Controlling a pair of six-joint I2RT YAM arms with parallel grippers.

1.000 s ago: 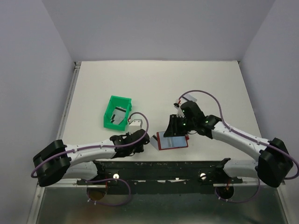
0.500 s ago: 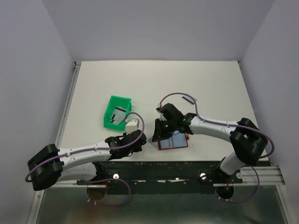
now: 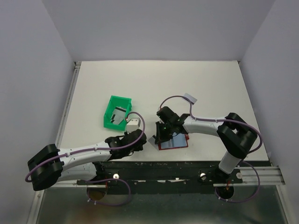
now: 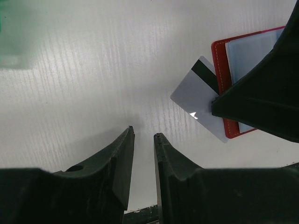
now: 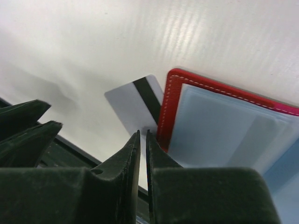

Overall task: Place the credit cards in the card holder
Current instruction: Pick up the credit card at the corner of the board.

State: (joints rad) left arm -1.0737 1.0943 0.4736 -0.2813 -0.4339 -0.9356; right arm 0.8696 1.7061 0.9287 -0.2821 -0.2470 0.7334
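Observation:
The card holder lies open near the front edge, red-rimmed and light blue inside. A grey credit card with a dark stripe lies flat on the table, poking out from the holder's left edge. My right gripper points down at that card next to the red rim. Its jaws are drawn together to a thin slit, tips on the card. Left of the card, my left gripper sits low over bare table, jaws slightly parted and holding nothing.
A green tray behind the left arm holds more grey cards. A small grey flat piece lies behind the right arm. The dark rail along the table's front edge runs just below the holder.
The right arm moved down and slightly left, lowering its gripper to the card at the holder's left edge, and its jaws closed. The left arm barely shifted.

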